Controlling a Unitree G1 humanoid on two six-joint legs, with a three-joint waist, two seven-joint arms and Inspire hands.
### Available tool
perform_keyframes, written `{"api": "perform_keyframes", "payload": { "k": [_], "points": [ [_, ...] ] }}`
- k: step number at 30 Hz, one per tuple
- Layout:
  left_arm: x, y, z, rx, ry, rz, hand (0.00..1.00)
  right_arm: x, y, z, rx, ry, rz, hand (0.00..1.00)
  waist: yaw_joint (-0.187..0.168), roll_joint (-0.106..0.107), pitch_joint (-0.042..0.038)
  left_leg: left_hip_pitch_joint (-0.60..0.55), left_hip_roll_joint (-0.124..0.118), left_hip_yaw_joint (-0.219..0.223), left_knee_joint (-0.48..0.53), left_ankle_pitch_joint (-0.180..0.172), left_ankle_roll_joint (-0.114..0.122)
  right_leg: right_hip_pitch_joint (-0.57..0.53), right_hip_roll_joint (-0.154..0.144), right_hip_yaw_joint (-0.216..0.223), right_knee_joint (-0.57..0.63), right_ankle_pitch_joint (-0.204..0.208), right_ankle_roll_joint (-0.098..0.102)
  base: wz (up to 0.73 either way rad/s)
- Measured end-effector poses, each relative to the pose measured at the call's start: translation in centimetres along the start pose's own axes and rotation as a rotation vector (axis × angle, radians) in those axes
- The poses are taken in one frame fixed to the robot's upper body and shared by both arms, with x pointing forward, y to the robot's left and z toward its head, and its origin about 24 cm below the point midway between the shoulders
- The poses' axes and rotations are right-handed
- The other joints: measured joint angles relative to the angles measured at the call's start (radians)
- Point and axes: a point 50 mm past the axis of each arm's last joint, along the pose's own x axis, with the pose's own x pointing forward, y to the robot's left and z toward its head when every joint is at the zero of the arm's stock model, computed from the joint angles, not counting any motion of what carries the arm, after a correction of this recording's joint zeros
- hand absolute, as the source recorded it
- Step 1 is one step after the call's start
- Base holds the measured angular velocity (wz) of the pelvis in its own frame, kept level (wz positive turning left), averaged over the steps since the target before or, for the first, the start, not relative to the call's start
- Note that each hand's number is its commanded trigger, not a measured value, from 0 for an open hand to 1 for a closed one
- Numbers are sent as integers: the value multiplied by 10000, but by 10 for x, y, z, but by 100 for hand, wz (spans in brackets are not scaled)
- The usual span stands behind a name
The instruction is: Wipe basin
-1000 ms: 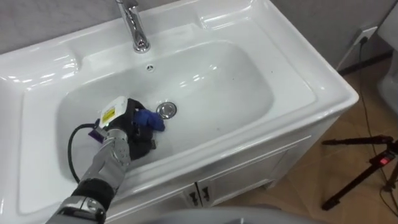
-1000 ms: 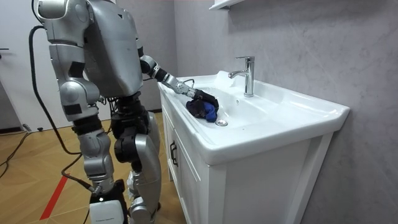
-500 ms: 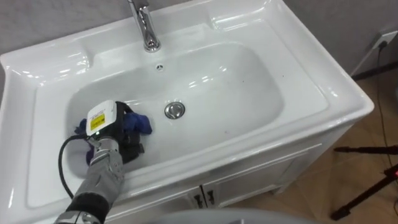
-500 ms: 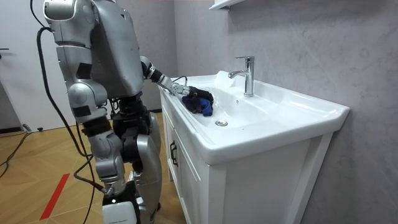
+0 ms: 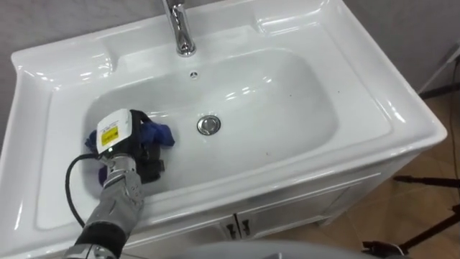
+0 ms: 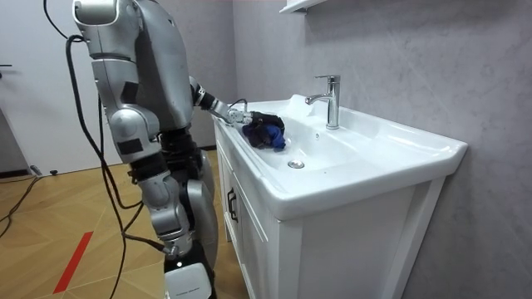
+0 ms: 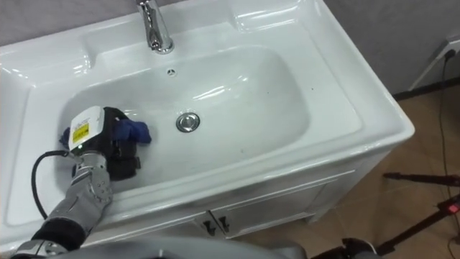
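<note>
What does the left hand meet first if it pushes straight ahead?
Beyond the crumpled blue cloth at the left hand, probably the white ceramic basin's rear wall, left of the chrome tap.

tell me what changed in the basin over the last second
The left hand slid the cloth along the basin floor, away from the drain and toward the robot's left end. A second ago the cloth lay right beside the drain; now bare white shows between them. The hand stayed on the cloth throughout. The faucet and drain stayed put.
</note>
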Motion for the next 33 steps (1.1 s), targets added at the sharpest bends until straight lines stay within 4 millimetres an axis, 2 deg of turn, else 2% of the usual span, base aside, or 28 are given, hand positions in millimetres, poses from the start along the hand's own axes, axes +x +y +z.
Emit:
{"api": "perform_keyframes", "payload": {
  "k": [7, 10, 12, 14, 18, 28, 33],
  "points": [
    [9, 11, 2, -973, 173, 425, 100, 0, 0, -11, 90, 261, -130, 0, -81, 89, 2, -210, -31, -185, 61, 0, 1, -18, -32, -149, -126, 19, 25, 9],
    [15, 29, 7, -1077, -218, 1047, 100, 0, -1, -14, 302, 298, -325, 0, -128, 194, 54, -293, -47, -314, 63, 0, 1, -23, -54, -258, -143, 21, 23, 12],
    [20, 50, 14, -1253, -660, 1981, 100, 0, -1, -12, 482, 222, -378, 0, -98, 322, 95, -315, -53, -321, 60, 0, 1, -31, -58, -270, -145, 21, 23, 3],
    [22, 60, 16, -1346, -786, 2528, 100, 0, -1, -11, 689, 192, -368, 0, -68, 433, 44, -302, -54, -320, 40, 0, 1, -2, -60, -278, -150, 21, 23, 0],
    [24, 71, 14, -1513, -597, 3118, 100, 0, 0, -12, 1116, 164, -322, 0, -44, 534, 48, -167, -53, -309, 29, 0, 1, 99, -60, -286, -156, 20, 23, 0],
    [26, 92, 11, -1741, -319, 3999, 100, -1, 1, -18, 1028, 373, 17, 0, 43, 461, 91, -200, -80, -294, 46, 0, 2, -13, -89, -270, -140, 10, 40, 0],
    [25, 122, 21, -1704, -1070, 5251, 100, -1, 0, -22, 673, 500, -66, 0, 246, 495, 53, -371, -74, -317, 134, 1, 3, -82, -77, -263, -100, 14, 36, 0]
  ]
}}
